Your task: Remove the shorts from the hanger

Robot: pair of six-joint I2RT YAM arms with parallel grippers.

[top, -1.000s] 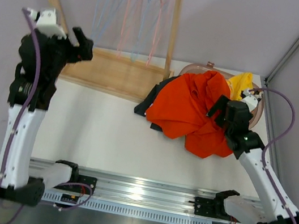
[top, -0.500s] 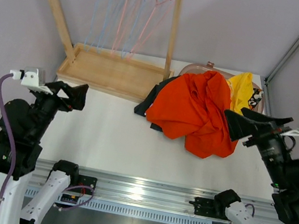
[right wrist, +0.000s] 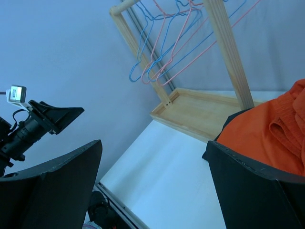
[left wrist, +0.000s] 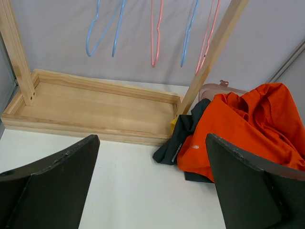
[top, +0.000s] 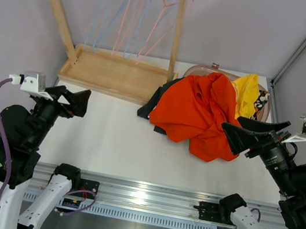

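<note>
The shorts lie in a heap at the table's back right. The orange-red pair is on top, a black pair sticks out on the left, and a yellow pair and a patterned scrap show behind. The wire hangers hang bare on the wooden rack. My left gripper is open and empty, raised at the near left. My right gripper is open and empty, raised just right of the heap. The left wrist view shows the orange-red pair and the black pair past its open gripper.
The rack's wooden base tray stands at the back left with its post beside the heap. A pink basin lies under the shorts. A metal rail runs along the near edge. Walls close both sides.
The left arm has dropped from the rack to the near left. The right arm has risen from the heap and turned. The hangers have swung slightly.
</note>
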